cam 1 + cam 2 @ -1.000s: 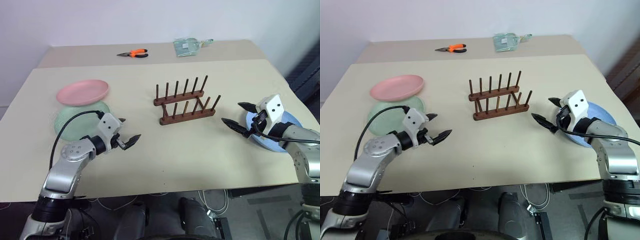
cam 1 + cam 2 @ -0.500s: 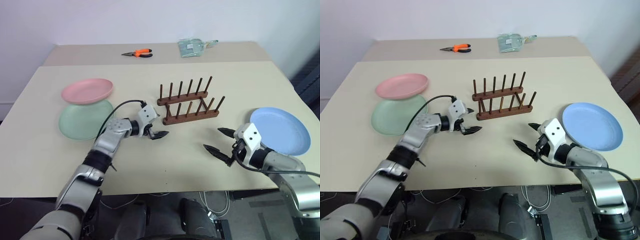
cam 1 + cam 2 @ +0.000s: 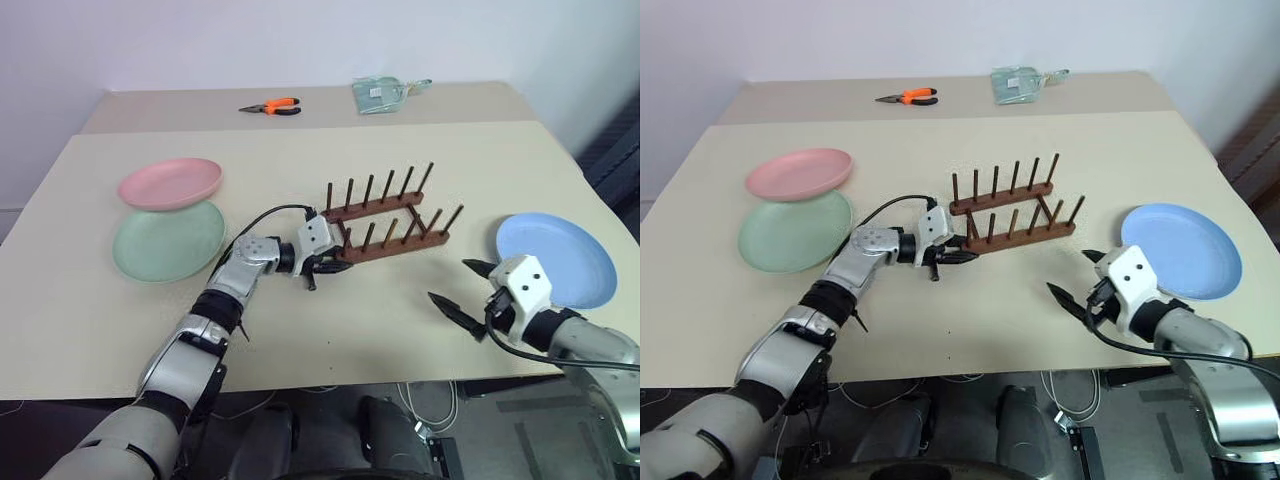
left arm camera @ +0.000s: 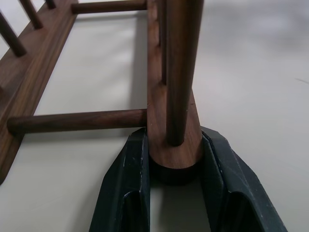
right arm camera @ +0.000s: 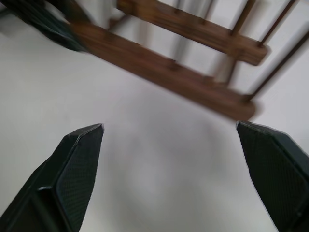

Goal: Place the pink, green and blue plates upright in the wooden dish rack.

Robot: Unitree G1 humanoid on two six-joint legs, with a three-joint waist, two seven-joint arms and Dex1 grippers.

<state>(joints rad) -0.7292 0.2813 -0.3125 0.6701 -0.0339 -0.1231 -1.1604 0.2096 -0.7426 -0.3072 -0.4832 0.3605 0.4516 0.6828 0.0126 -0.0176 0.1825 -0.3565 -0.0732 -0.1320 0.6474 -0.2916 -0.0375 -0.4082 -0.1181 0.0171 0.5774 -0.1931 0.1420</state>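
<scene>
Wooden rack (image 3: 388, 216) sat mid-table, its long axis running from eight to two o'clock. Left gripper (image 4: 175, 166) was clamped on the near bar's eight o'clock end. Right gripper (image 3: 463, 289), fingers spread and empty, hung near its four o'clock side, beside the blue plate (image 3: 556, 260).

Even, soft indoor light, bright enough; no harsh glare. Faint short shadows under the rack (image 3: 385, 215) and plates on the table (image 3: 300, 330). Head views sharp, slightly washed. Left wrist view sharp up close, far pegs soft. Right wrist view motion-blurred across the rack.
</scene>
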